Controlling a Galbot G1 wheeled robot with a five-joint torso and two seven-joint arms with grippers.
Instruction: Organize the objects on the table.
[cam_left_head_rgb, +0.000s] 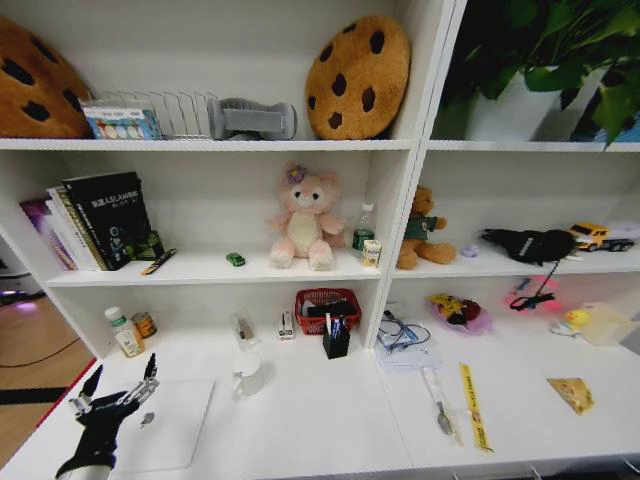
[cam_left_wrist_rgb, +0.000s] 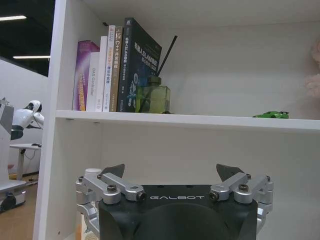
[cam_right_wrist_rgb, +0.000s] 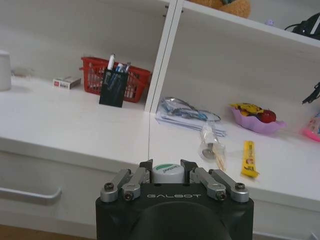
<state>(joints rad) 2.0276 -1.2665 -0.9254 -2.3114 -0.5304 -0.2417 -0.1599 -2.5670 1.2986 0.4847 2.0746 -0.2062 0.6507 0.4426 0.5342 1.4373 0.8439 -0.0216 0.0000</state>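
So the left gripper (cam_left_head_rgb: 118, 392) is hovering well above the near-left end of the long white desk (cam_left_head_rgb: 300, 430), right over the slim silver laptop (cam_left_head_rgb: 170, 425) that lies flat and closed there. Its fingers are spread wide with nothing between them, and it's pointed level toward the shelves, not carrying anything.

The right gripper (cam_right_wrist_rgb: 167, 167) hangs out in front of the desk edge with its fingers pinched on a small round white container with a green-printed lid (cam_right_wrist_rgb: 168, 172) (can't tell what's in it). Held low and clear of the surface, probably waiting for a spot.

The tiny green toy car (cam_left_head_rgb: 235, 259) sits on the middle shelf, left of the pink plush bear (cam_left_head_rgb: 302, 220), so it's off the desk already. The pens stand upright in a black pen holder (cam_left_head_rgb: 336, 340) just in front of the red mesh basket (cam_left_head_rgb: 327, 300), which seems like their tidy home.
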